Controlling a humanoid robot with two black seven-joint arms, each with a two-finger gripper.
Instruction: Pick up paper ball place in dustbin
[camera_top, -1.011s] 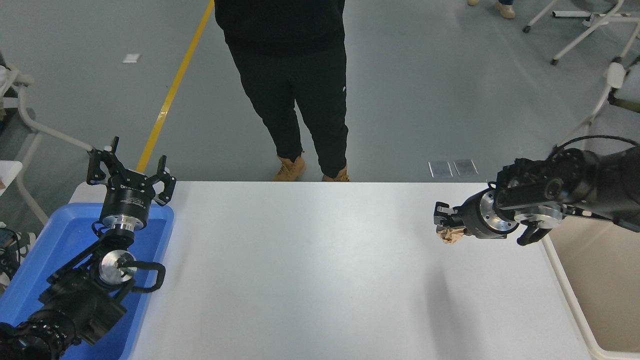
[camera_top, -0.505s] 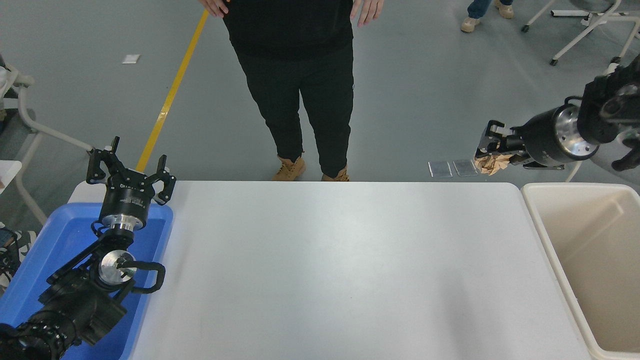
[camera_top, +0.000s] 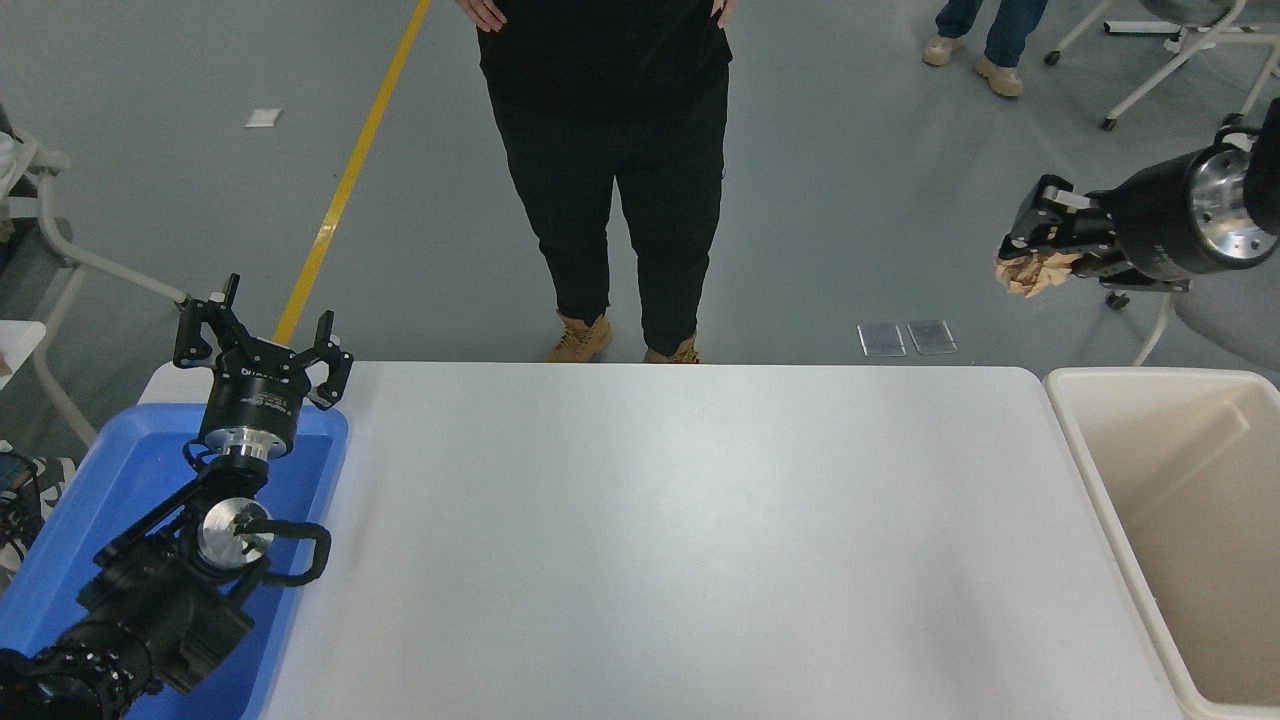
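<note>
Your right claw (camera_top: 1030, 250) comes in from the right edge, raised high above the far right corner of the white surface (camera_top: 680, 540), with its silver wrist flange facing the camera and the fingers pointing left. It is clamped on the paper ball (camera_top: 1035, 273), a tan wrinkled wad that hangs just under the black fingertips and sticks out a little below and to the left of them. Seen from your head camera, the ball sits over the grey floor beyond the surface's far edge, up and to the left of the dustbin (camera_top: 1075, 450), not over its opening. The dustbin is the beige tub with the thick rounded rim standing just beside the right end of the surface; the part of its inside that you can see shows only smooth walls and floor. Your left claw (camera_top: 262, 345) is parked at the lower left, standing upright over the far end of the blue tray (camera_top: 110, 480), its fingers spread apart with nothing between them. The blue tray lies along the left end of the surface, and the left arm crosses over it from the bottom corner. A person (camera_top: 610, 150) in black clothes and tan boots stands at the far side, close to the middle of the far edge, with hands at the hips. A second person's legs (camera_top: 985, 40) show at the top right, near a wheeled white frame (camera_top: 1150, 60).
</note>
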